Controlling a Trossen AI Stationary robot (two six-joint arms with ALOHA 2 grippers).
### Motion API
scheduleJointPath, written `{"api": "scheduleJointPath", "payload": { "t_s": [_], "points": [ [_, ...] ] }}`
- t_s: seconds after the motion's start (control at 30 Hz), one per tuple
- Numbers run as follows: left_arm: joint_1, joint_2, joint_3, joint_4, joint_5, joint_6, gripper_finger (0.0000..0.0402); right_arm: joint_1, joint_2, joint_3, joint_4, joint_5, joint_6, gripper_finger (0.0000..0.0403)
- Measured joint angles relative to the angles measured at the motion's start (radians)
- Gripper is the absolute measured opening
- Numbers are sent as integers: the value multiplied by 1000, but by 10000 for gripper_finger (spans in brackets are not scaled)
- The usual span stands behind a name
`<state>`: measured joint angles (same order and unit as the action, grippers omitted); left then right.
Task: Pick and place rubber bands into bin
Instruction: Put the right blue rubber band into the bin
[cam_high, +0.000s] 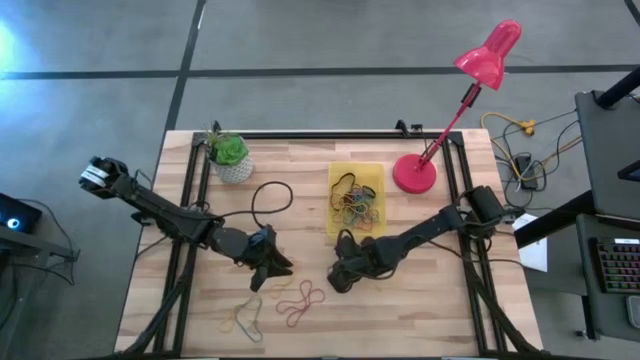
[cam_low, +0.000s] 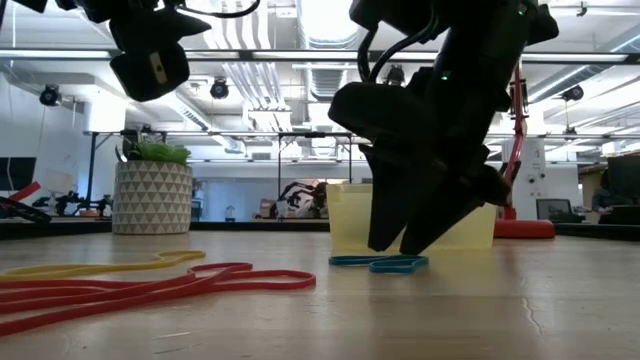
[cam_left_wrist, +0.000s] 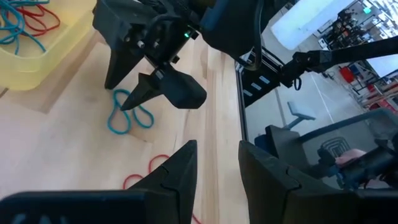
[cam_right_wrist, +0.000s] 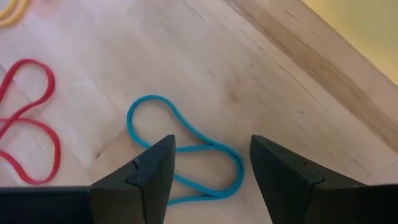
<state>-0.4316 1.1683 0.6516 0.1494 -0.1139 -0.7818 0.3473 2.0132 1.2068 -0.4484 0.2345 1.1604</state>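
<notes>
The yellow bin (cam_high: 356, 172) lies at the table's far middle with several coloured rubber bands (cam_high: 356, 206) in it. A blue rubber band (cam_right_wrist: 149, 102) lies flat on the wood just in front of the bin (cam_low: 345, 215). My right gripper (cam_right_wrist: 211, 152) is open and points steeply down, one finger on each side of this band's middle. Red bands (cam_high: 300, 300) and a yellow band (cam_high: 245, 318) lie nearer the front edge. My left gripper (cam_left_wrist: 217, 155) is open and holds nothing, raised above the table (cam_high: 268, 268) to the left of the right gripper. My right gripper comes at the blue band (cam_low: 380, 264) from above, its fingertips (cam_right_wrist: 163, 149) low over the table on either side of the band's narrow middle (cam_right_wrist: 199, 148). I cannot tell whether the tips touch the band. The band lies slack and flat on the wood.
A white pot with a green plant (cam_high: 232, 158) stands at the far left. A pink desk lamp (cam_high: 415, 172) stands right of the bin. A black cable loop (cam_high: 270, 195) lies left of the bin. Dark frame rails (cam_high: 190, 200) run along the table's sides.
</notes>
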Motion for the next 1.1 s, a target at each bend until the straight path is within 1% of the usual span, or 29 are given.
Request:
{"api": "scheduleJointPath", "payload": {
  "t_s": [0.1, 0.23, 0.4, 0.67, 0.97, 1.1],
  "points": [
    [0, 0, 0, 0, 0, -16, 102, 0, 0, 0, 0, -8, -26, 198],
    [-1, 0, -2, -2, 0, -26, 102, -2, 0, -1, 7, -49, -81, 198],
    [-1, 0, -2, -1, 0, -26, 102, 18, 1, -2, 57, -63, -144, 199],
    [-1, 0, -3, -1, 0, -25, 102, 67, 2, -1, 70, -112, -142, 199],
    [-2, 0, -3, -1, 0, -25, 102, 181, 0, 0, 66, -175, -147, 199],
    [-2, 0, -3, -1, 0, -24, 102, 237, -11, -1, 59, -162, -183, 198]
  ]
}}
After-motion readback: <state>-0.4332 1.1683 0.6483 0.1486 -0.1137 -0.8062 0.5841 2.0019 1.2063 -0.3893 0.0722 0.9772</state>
